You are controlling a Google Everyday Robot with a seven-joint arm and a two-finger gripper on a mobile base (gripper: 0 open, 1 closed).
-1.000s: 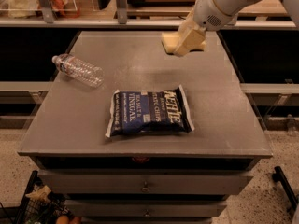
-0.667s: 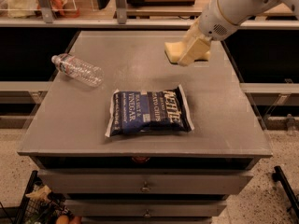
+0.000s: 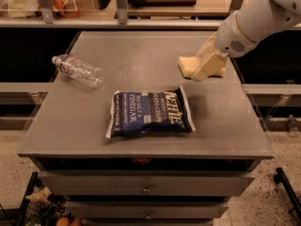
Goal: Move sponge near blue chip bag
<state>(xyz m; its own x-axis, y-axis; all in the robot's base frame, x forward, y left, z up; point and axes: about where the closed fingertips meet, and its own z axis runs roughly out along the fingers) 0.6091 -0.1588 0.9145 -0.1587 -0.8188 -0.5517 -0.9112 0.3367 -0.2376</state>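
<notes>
We found the gripper (image 3: 201, 70) clamped on the soft, round-cornered, pale yellow foam sponge (image 3: 186, 66), at 1 o'clock of the crinkly navy blue chip bag (image 3: 149, 113) on the matte grey table (image 3: 141, 51), having shifted toward 5 o'clock, nearer the bag.

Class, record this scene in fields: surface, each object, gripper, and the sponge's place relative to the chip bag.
Surface: flat grey table top
Bag: dark navy blue crinkly chip bag, lying flat, front middle
Bottle: clear plastic water bottle, on its side, left of view, further back
Sponge: pale yellow foam sponge, behind the bag's right end, apart from it
Gripper: cream two-finger gripper, shut on the sponge, over the table's right rear
</notes>
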